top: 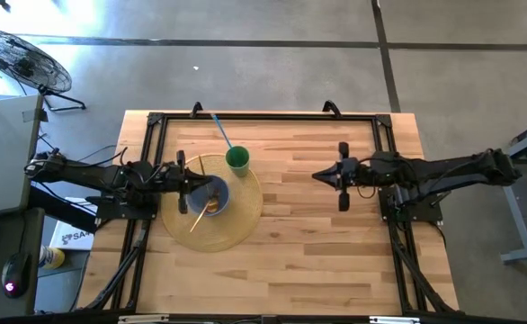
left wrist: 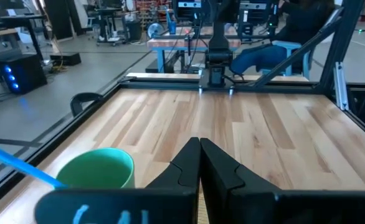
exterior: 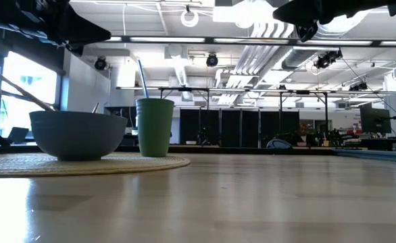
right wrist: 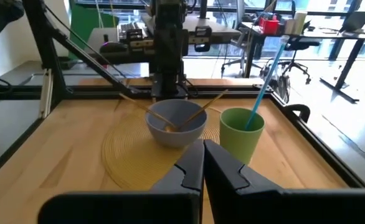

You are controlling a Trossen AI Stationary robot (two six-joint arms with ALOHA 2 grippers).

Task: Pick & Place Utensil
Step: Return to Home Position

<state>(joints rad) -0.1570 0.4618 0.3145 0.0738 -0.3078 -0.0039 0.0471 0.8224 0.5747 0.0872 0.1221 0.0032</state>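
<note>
A blue-grey bowl point(top: 213, 197) stands on a round woven placemat point(top: 236, 225) at the table's left middle. Thin wooden utensils point(right wrist: 194, 114) lean in it, their ends over the rim. A green cup point(top: 237, 160) with a blue straw point(right wrist: 266, 68) stands on the mat's far edge. My left gripper point(top: 198, 183) is shut and empty, raised above the bowl's left rim; its wrist view point(left wrist: 199, 163) shows the cup point(left wrist: 99, 169) beside it. My right gripper point(top: 319, 175) is shut and empty, raised over the table's right middle, pointing at the bowl point(right wrist: 176, 123).
A black metal frame point(top: 268, 117) runs along the table's edges. Bare wood lies between the mat and my right gripper and along the near side. In the low view the bowl point(exterior: 78, 133) and cup point(exterior: 155, 126) stand at the left.
</note>
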